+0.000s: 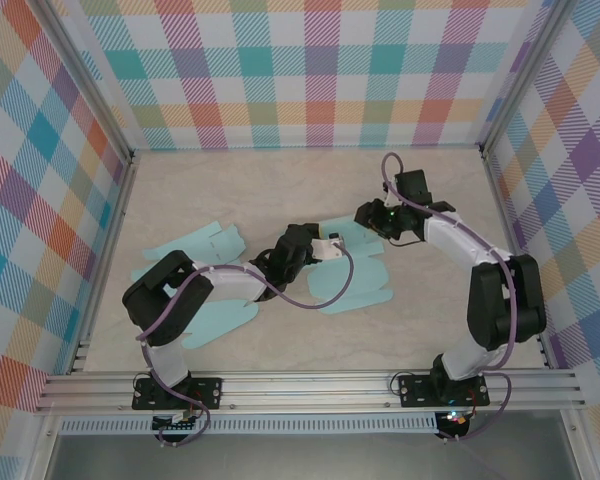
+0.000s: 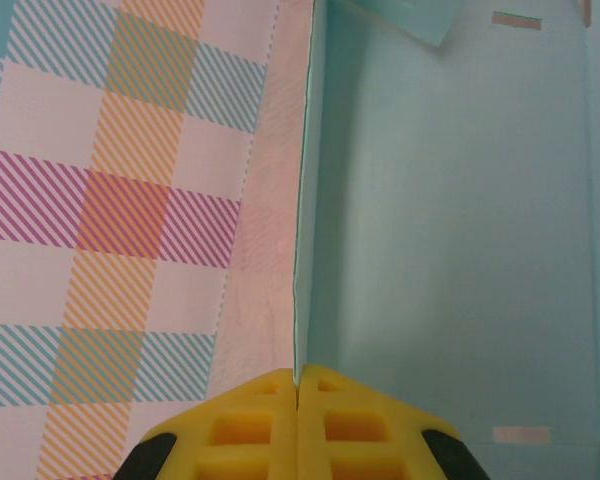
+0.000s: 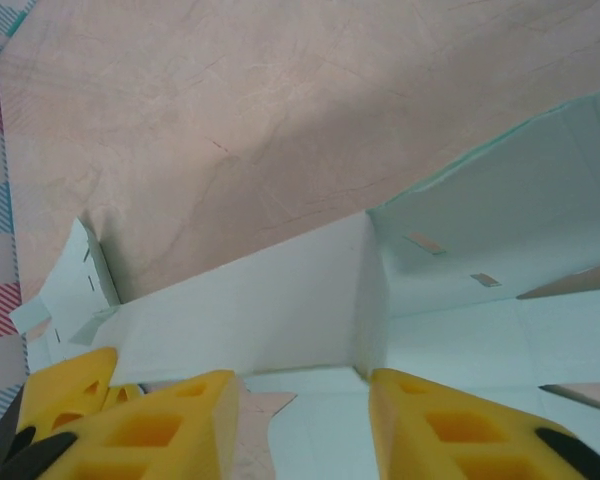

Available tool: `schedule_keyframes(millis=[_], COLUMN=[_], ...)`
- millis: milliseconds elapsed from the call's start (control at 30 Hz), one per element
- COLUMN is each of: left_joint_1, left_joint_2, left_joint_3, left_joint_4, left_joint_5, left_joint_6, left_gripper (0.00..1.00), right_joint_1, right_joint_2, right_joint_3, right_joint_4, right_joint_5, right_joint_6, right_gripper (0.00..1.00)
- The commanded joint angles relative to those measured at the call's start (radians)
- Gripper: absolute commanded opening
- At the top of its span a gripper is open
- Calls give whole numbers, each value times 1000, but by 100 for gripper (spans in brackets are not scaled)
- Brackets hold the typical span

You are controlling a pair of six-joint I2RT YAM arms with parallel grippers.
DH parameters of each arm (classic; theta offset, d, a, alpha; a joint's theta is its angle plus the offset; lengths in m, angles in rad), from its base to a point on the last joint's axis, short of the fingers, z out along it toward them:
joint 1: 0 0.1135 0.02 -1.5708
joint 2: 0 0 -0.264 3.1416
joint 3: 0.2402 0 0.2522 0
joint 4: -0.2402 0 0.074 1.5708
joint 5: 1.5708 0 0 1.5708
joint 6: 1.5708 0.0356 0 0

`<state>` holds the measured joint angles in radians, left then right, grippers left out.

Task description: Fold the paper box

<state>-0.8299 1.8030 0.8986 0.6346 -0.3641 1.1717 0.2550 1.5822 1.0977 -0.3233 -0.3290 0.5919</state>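
Arching arms point(image 1: 175, 295) above paper box point(image 1: 365, 290)

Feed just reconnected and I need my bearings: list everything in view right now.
paper box: one, pale teal, table centre, partly flat, some panels raised
table: one, beige, under the box
walls: three, multicolour plaid, around the table
frame rail: one, silver, near edge
cables: two, purple, along the arms
left gripper: one, yellow fingers, shut on a box panel's edge
right gripper: one, yellow fingers, open at a raised box wall
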Motion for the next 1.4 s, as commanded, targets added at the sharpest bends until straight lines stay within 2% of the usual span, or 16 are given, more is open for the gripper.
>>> schedule_keyframes(millis=[0, 133, 267, 567, 967, 1133, 1367], left_joint_1=[-12, -2, -1, 9, 21, 21, 21], left_joint_2=[9, 3, 5, 6, 2, 6, 15], left_joint_3=[11, 11, 13, 19, 25, 26, 33], left_joint_4=[7, 4, 5, 3, -19, -26, -29], left_joint_5=[16, 26, 26, 31, 44, 42, 42], left_joint_6=[5, -7, -10, -42, -79, -73, -73], left_gripper=[0, 0, 0, 0, 0, 0, 0], right_joint_1=[-15, -57, -103, -111, -111, -111, -111], right_joint_2=[-110, -229, -271, -113, 86, 105, 52], right_joint_3=[-44, -132, -226, -307, -278, -295, -359], right_joint_4=[-41, -64, -56, 74, 215, 299, 479], right_joint_5=[58, 116, 120, 92, 67, 11, -63], right_joint_6=[-22, -34, -29, -67, -37, -22, 1], right_gripper=[45, 49, 50, 48, 46, 43, 41])
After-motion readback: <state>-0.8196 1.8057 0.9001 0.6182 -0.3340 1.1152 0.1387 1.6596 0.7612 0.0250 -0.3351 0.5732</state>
